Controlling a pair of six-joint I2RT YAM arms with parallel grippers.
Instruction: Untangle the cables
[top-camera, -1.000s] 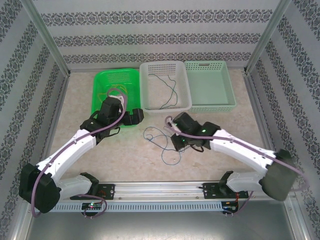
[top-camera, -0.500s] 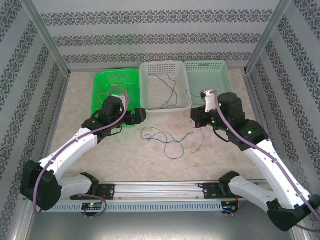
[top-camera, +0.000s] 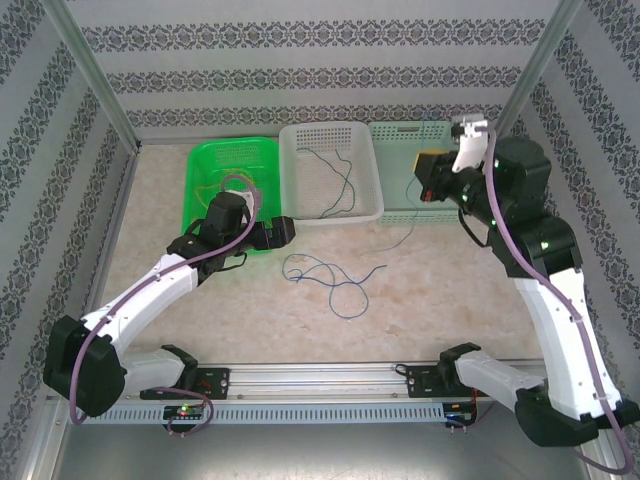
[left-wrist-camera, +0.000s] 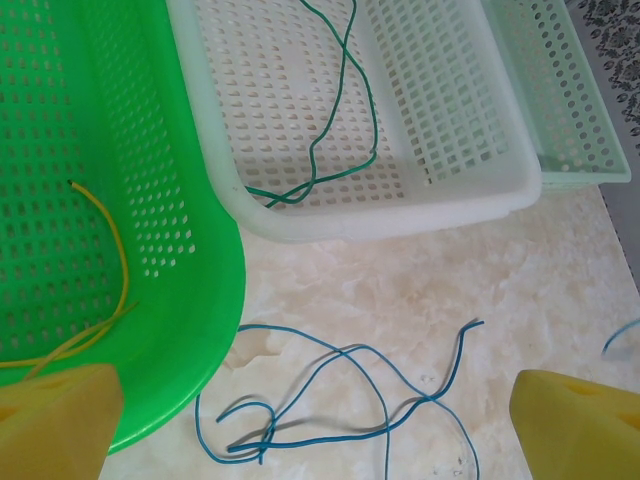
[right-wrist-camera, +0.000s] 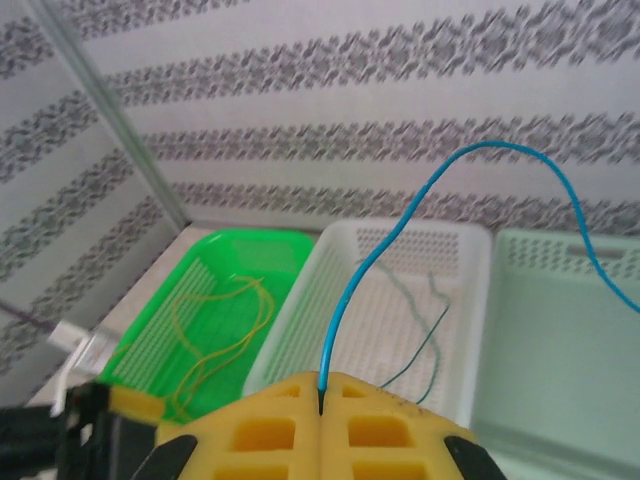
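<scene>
Beige marbled surface (top-camera: 450, 290). Grey-striped patterned walls (top-camera: 300, 90) far, left, right. Metal corner posts (top-camera: 93, 75). Aluminium rail (top-camera: 320, 377) along near edge.

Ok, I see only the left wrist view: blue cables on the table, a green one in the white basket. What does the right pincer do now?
Observer: In the right wrist view the right pincer is shut on one blue cable.
Operator: Where is it?
Observer: In the top view it is raised near the pale green basket; the cable hangs toward the table.
Operator: And what is inside the green basket?
Observer: Several yellow cables lie looped in it.
</scene>
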